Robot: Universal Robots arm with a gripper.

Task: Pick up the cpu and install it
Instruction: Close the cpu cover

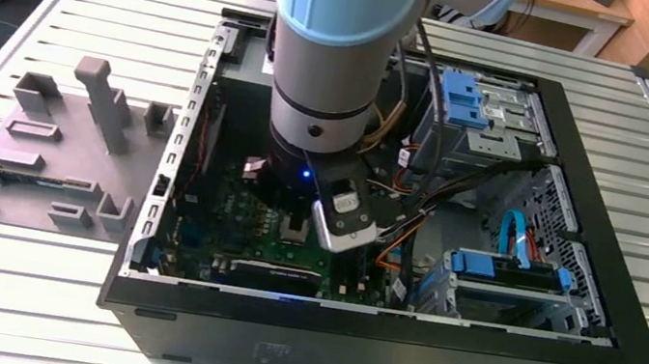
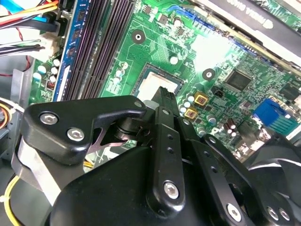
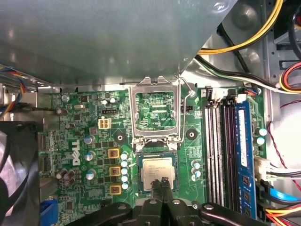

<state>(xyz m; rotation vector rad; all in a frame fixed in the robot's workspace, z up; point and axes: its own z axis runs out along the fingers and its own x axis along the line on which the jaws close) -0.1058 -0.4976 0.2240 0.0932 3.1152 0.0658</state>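
Grey slatted table [image 1: 131,5]; cpu [image 3: 155,170] on motherboard [image 3: 94,141]

cpu [image 3: 157,170] in socket [image 3: 139,170], socket on motherboard [image 3: 80,141]

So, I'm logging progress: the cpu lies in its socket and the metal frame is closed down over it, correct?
Not closed. The first wrist view shows the cpu lying in its socket, but the metal frame is flipped open beside it.
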